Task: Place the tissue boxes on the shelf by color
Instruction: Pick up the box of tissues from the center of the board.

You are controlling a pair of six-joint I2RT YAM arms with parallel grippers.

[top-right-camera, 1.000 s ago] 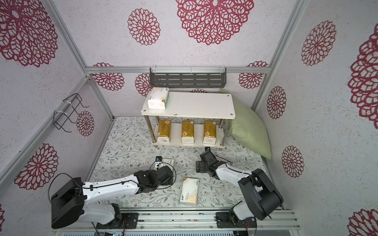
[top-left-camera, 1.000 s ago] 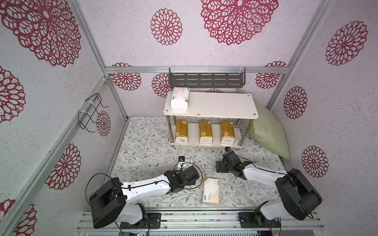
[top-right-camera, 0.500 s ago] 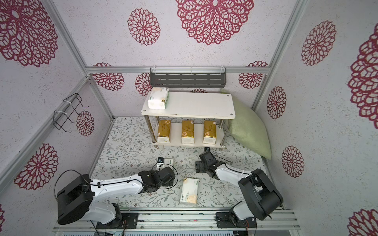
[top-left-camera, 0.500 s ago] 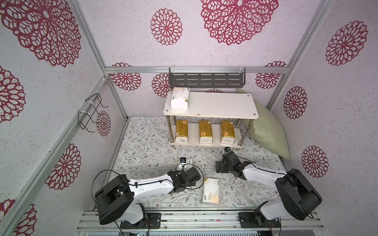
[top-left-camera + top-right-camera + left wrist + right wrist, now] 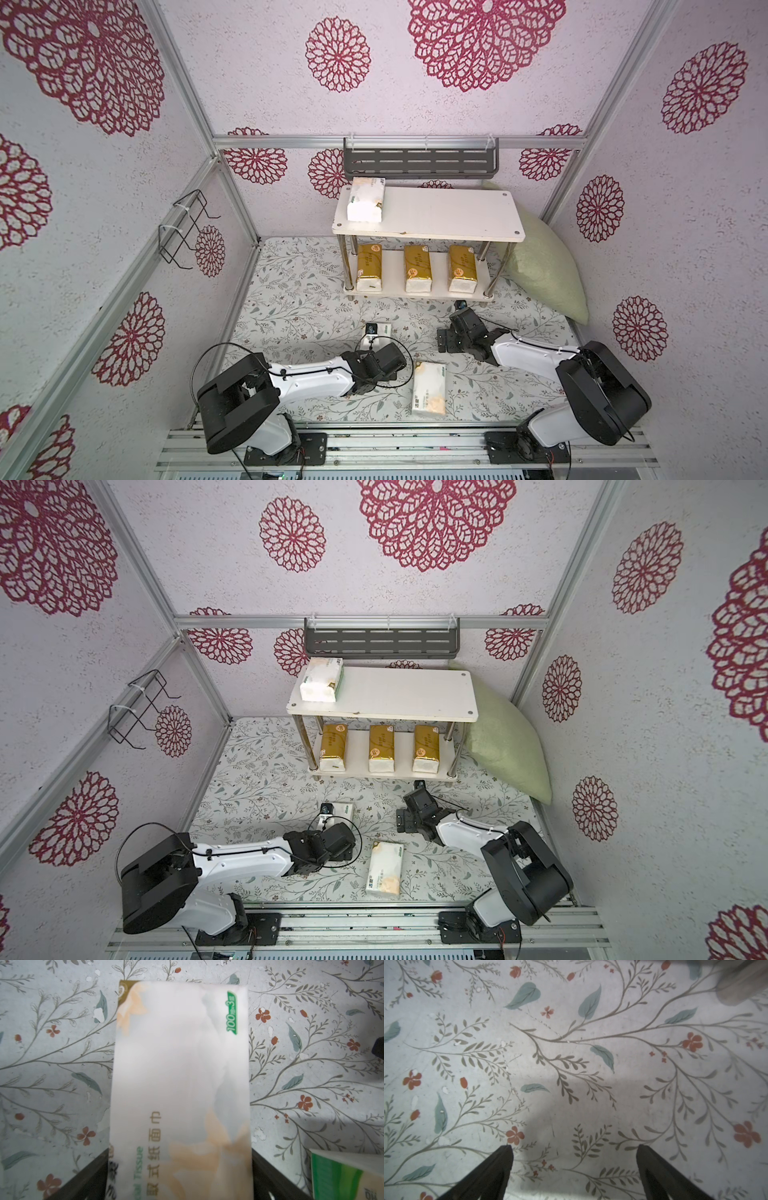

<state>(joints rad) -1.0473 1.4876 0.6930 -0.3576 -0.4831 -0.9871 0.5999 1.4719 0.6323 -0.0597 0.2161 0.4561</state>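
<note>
The white tissue pack (image 5: pixel 180 1059) lies flat on the floral mat (image 5: pixel 62 1064), its near end between the two dark fingers (image 5: pixel 89 1174) of the left gripper (image 5: pixel 179 1150). The fingers stand spread, one along each long side of the pack and close against its edges; whether they actually touch it cannot be told. The pack rests on the mat, not lifted.

A second white pack (image 5: pixel 429 388) lies on the mat just beside the left wrist, on the side toward the right arm, clear of both grippers. The right gripper (image 5: pixel 574 1146) hangs over bare mat with its fingers spread wide and nothing between them.

At the back stands the shelf (image 5: pixel 449 216). A third white pack (image 5: pixel 366 199) sits at the left end of its top board, and three gold packs (image 5: pixel 417 268) stand in a row on the lower board. A pale green pillow (image 5: pixel 540 270) leans beside the shelf's right end.
</note>
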